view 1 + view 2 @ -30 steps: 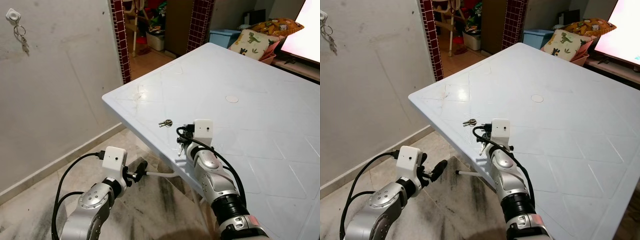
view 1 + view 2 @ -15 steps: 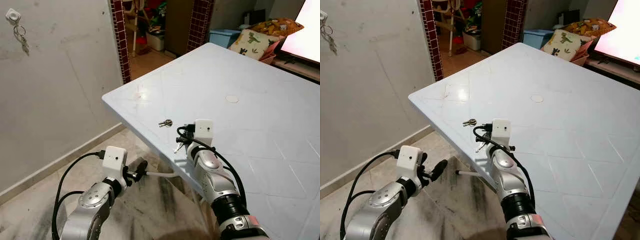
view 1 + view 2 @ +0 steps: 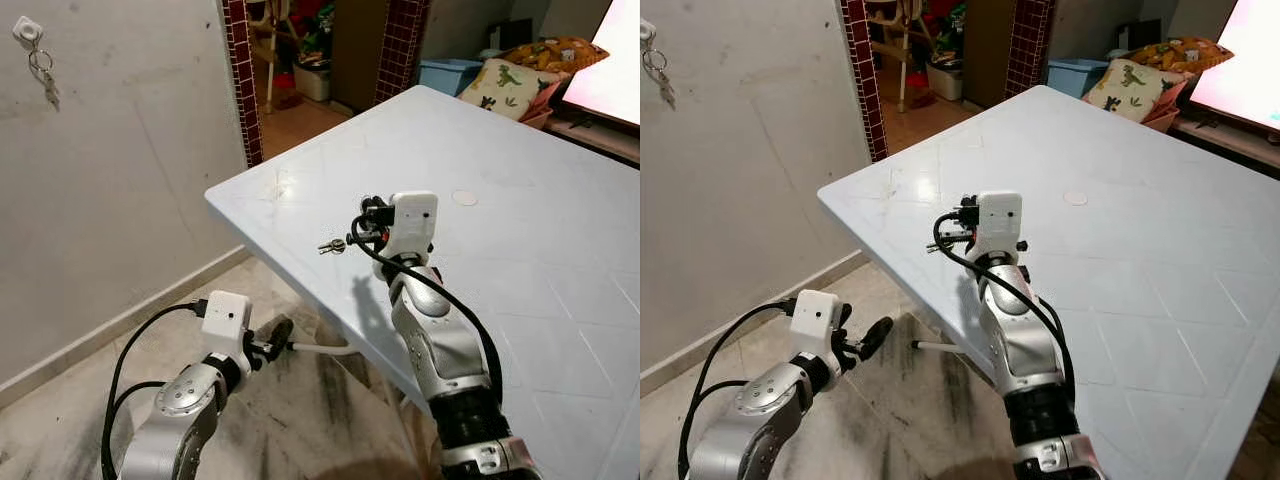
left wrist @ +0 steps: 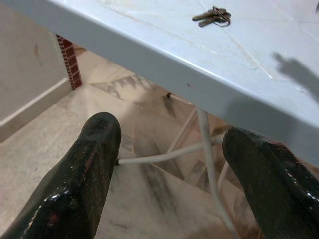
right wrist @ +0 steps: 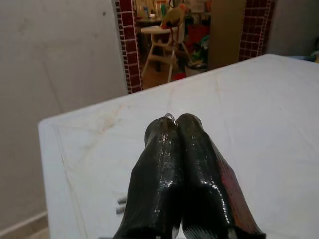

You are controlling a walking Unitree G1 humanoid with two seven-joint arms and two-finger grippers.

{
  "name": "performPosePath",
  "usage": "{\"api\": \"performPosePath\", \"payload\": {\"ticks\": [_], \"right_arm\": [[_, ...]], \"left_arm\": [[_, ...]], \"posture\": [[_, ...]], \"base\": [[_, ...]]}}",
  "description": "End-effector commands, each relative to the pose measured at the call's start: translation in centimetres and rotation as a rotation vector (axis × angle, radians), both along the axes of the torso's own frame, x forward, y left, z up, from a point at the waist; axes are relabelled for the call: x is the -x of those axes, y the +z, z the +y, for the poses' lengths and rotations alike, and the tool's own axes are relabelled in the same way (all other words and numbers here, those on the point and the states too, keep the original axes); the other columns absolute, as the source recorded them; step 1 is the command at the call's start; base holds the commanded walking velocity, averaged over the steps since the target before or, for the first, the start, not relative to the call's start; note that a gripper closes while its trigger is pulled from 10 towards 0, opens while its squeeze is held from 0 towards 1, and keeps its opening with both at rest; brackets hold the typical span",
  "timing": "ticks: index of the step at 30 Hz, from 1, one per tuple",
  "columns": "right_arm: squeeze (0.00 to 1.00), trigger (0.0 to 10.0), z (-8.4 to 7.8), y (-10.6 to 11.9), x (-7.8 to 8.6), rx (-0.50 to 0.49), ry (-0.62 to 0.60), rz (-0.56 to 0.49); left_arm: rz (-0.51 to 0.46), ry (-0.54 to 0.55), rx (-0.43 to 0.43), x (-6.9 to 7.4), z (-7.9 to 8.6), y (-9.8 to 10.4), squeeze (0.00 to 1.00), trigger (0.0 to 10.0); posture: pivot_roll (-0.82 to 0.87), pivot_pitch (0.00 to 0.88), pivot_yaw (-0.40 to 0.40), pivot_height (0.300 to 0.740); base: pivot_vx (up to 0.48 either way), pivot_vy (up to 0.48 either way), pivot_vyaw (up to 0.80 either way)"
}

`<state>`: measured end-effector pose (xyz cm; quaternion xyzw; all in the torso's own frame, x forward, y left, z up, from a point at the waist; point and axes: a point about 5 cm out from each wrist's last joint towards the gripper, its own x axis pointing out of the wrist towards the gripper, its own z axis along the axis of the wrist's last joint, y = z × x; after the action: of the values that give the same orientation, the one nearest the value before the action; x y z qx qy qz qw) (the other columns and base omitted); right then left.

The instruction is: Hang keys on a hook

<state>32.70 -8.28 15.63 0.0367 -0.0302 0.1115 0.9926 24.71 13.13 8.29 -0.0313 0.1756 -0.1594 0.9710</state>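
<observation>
The right gripper (image 5: 172,122) is seen pressed shut on a thin key ring, raised above the white table (image 3: 520,260) near its front corner — the keys (image 3: 331,245) just beside it. The left gripper (image 4: 172,149) is held spread wide and empty, below the table edge. A hook (image 3: 27,32) is fixed on the far wall.

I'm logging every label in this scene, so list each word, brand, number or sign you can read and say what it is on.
There is no readable text in these views.
The cushion beyond the table bears dinosaur pictures, not words.
The white camera boxes on the wrists, the keys on the table and the keys on the wall hook show no legible marking.
</observation>
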Motion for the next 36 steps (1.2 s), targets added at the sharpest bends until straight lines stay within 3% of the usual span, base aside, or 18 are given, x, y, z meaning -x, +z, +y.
{"api": "performPosePath", "payload": {"ticks": [1, 8, 24, 36], "right_arm": [[0.00, 10.0, 0.3, 0.9, 0.5, 0.039, 0.028, -0.044], [0.00, 10.0, 0.4, 0.6, 1.1, 0.058, 0.027, -0.037], [0.00, 10.0, 1.0, 0.4, 1.1, 0.033, 0.007, -0.014], [0.00, 10.0, 1.2, 0.5, 0.9, -0.001, -0.011, -0.006]], "left_arm": [[-0.035, 0.030, -0.025, 0.0, 0.5, 0.4, 0.00, 10.0], [-0.087, 0.086, -0.065, -0.3, 1.1, 1.0, 0.00, 10.0], [-0.111, 0.145, -0.127, -0.6, 2.3, 1.3, 0.00, 10.0], [-0.107, 0.143, -0.151, -0.6, 2.6, 1.3, 0.00, 10.0]], "posture": [[0.06, 0.015, -0.011, 0.740], [0.05, 0.010, 0.004, 0.740], [0.07, 0.010, 0.033, 0.740], [0.08, 0.014, 0.043, 0.740]], "base": [[0.000, 0.000, 0.00], [0.000, 0.000, 0.56], [0.000, 0.000, 0.80], [0.000, 0.461, 0.00]]}}
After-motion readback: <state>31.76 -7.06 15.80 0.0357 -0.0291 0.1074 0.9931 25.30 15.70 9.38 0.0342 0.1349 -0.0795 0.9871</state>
